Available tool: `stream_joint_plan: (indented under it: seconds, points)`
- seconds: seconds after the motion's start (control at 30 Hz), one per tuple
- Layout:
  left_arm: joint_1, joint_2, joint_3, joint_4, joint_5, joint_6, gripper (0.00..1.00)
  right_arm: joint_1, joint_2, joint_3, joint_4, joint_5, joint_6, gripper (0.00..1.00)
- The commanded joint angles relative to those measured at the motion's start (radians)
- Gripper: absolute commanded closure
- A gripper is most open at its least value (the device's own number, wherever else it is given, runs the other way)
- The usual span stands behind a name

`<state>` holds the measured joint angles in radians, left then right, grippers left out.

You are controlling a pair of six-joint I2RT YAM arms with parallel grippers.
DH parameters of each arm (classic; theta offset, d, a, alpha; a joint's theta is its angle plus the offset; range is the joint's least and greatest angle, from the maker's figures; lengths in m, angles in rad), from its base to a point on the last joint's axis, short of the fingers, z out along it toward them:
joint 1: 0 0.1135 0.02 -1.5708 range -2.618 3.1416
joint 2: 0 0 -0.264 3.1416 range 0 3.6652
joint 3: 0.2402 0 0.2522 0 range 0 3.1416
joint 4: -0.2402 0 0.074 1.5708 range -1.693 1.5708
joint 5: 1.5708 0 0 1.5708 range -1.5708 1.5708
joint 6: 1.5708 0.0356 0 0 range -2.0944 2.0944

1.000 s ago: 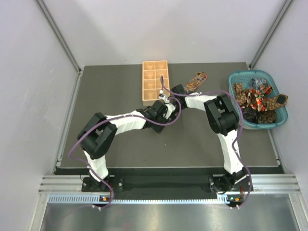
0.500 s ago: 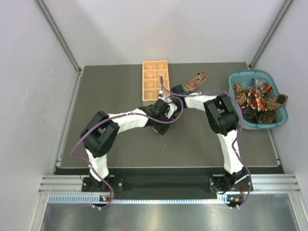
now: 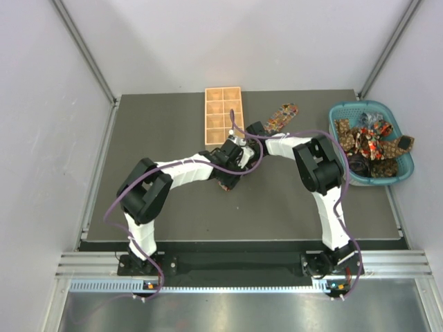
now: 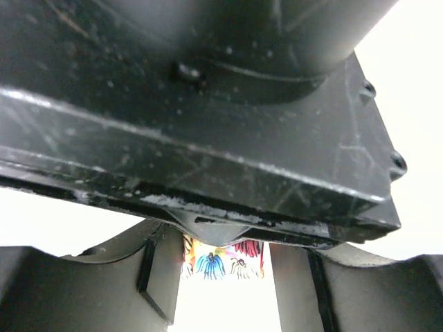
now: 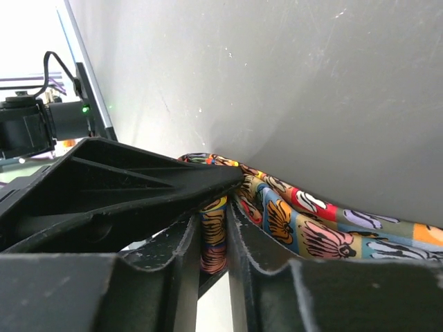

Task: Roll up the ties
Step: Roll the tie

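From above, the left arm (image 3: 183, 173) and the right arm (image 3: 284, 145) are meeting near the middle of the counter (image 3: 173, 124), just in front of the tray (image 3: 223, 104). One tie (image 3: 280, 116) is lying flat on the counter between the tray and the basket (image 3: 405, 169). Its pointed wide end is aiming at the far side, and its narrow run is leading in under the wrists, where both claws are hiding. A heap of ties (image 3: 367, 142) is sitting loose in the basket, none of them rolled. No roll is showing in the tray compartments that are in view, and the nearest ones are partly covered.

At the left wrist, a black housing (image 4: 208, 104) is blocking most of the view. The fingers of the left claw (image 4: 223, 280) are standing apart, with a small patch of printed fabric showing between them. I cannot tell whether they are pressing on it or only framing it.

At the right wrist, the right claw (image 5: 213, 232) is nearly pressed together and is pinching a fold of the tie. The rest of the fabric is trailing off to the right along the counter.

By my reading the job is only beginning. The narrow end of one tie is being gathered, most of its length is lying unrolled, and the whole basket is waiting.
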<state>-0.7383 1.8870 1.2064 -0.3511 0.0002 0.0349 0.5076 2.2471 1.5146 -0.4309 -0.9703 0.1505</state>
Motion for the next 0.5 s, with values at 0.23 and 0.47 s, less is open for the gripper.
stream_joint_plan:
  seconds: [0.23, 0.47]
  points:
    - [0.007, 0.029, -0.056, -0.049, 0.034, -0.033, 0.59, -0.014, -0.024, -0.042, 0.078, 0.096, -0.014, 0.66]
    - [0.007, 0.035, -0.064, -0.051, 0.05, -0.063, 0.6, -0.018, -0.044, -0.071, 0.112, 0.084, 0.004, 0.6]
